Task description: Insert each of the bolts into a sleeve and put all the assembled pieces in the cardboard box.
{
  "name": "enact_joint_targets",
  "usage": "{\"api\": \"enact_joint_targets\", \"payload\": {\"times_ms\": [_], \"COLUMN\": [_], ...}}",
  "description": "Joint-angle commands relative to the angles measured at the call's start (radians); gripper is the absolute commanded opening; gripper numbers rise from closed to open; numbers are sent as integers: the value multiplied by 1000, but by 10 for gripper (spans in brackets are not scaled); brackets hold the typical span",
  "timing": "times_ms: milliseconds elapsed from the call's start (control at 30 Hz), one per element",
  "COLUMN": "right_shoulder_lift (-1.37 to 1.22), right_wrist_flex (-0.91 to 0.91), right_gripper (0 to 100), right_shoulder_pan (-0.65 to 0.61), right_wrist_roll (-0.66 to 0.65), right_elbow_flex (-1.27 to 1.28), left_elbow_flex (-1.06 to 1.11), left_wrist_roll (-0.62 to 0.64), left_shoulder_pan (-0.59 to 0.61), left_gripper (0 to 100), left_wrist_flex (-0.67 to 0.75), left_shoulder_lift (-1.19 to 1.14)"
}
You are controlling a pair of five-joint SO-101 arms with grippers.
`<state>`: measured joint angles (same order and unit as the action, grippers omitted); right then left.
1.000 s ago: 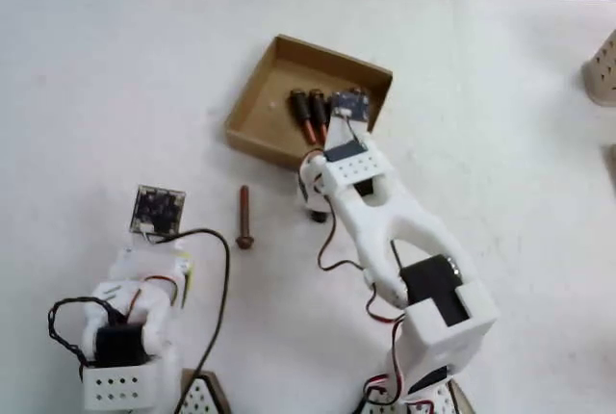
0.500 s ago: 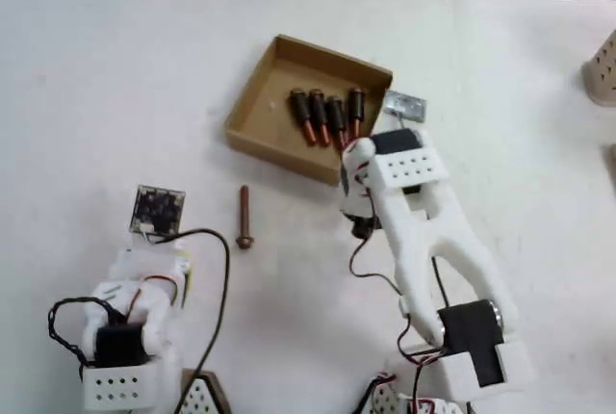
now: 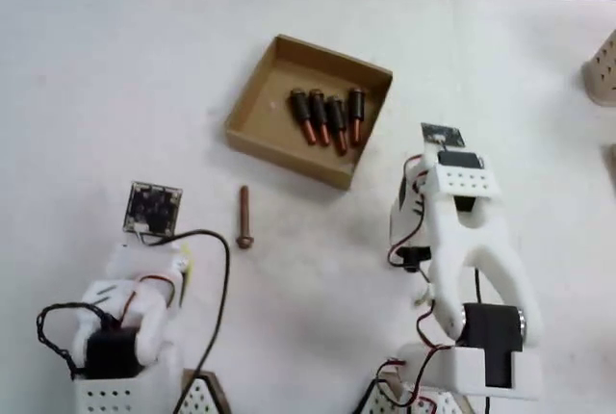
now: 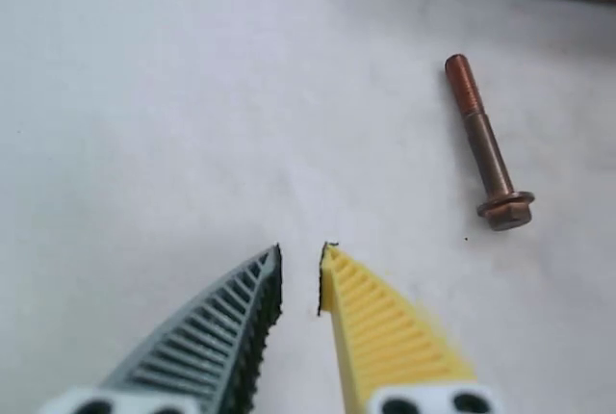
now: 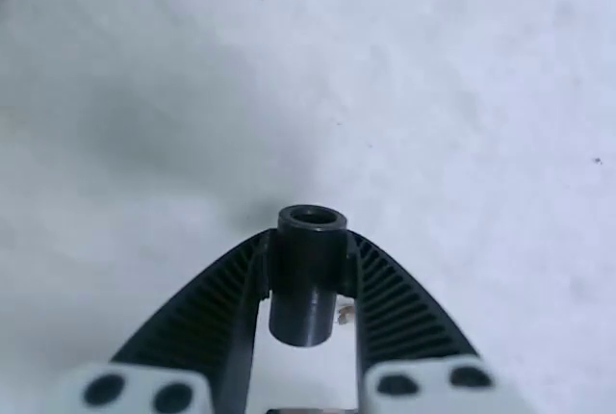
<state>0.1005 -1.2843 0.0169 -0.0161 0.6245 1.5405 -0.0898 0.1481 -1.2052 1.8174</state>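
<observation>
Black sleeve [image 5: 306, 284] pinched between right gripper [image 5: 308, 241] fingers, over the table.
Left gripper [image 4: 300, 274] fingers slightly apart, nothing between them, over white table [image 3: 115, 67]; copper bolt [image 4: 488, 144] lies flat just beyond, loose, short of box [image 3: 252, 111]; four assembled pieces [image 3: 325, 117] lie side by side inside box.

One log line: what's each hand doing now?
right hand: holds sleeve | left hand: empty | bolt: on table | cardboard box: four assembled pieces
</observation>
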Motion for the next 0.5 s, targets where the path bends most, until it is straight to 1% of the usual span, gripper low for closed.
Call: {"api": "enact_joint_targets", "payload": {"times_ms": [0,67,167,300,467], "right_shoulder_lift": [91,160,297,473,590], "right_wrist_flex": [8,28,91,137,143], "right_gripper": [17,17,17,17,17], "right_shoulder_pan": [15,15,15,16,97], "right_wrist_roll": [-57,-63,-66,-66,-69], "right_elbow_flex": [20,64,166,292,364], "left_elbow_flex": [-117,-172,-253,-325,-345], "left_wrist_roll": [11,11,12,12,11], "left_shoulder_pan": [-16,-21,-36,-104,-177], "left_gripper": [98,98,98,98,98], "left_wrist_flex": [2,21,87,172,339], "left_shoulder_lift": [-97,-222,-449,-696,-895]}}
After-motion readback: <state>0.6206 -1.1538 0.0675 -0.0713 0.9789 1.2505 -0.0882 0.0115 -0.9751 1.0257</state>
